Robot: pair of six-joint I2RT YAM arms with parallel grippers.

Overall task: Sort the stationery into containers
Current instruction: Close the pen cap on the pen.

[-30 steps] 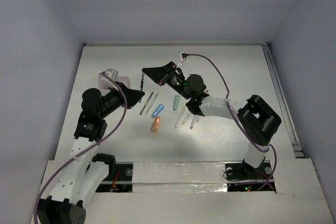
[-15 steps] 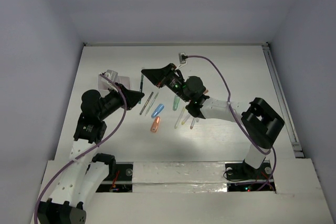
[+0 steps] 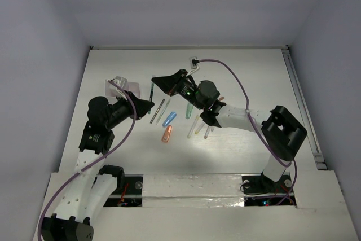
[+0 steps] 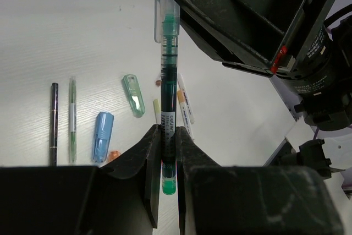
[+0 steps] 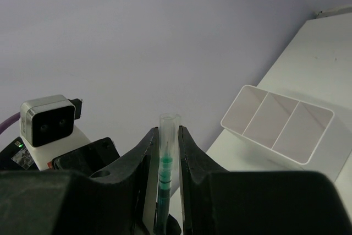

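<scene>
In the top view, a green pen (image 3: 152, 90) is held left of centre, gripped at its near end by the left gripper (image 3: 150, 103) and at its far end by the right gripper (image 3: 154, 78). A white tray (image 3: 134, 87) is partly hidden behind the left arm, and loose markers (image 3: 169, 118) are spread over the worktop (image 3: 254, 77) at centre. In the left wrist view, the pen's lower barrel is clamped upright at bottom centre. In the right wrist view, the clear cap (image 5: 168, 120) is pinched at bottom centre, and the three-compartment tray is seen at right.
</scene>
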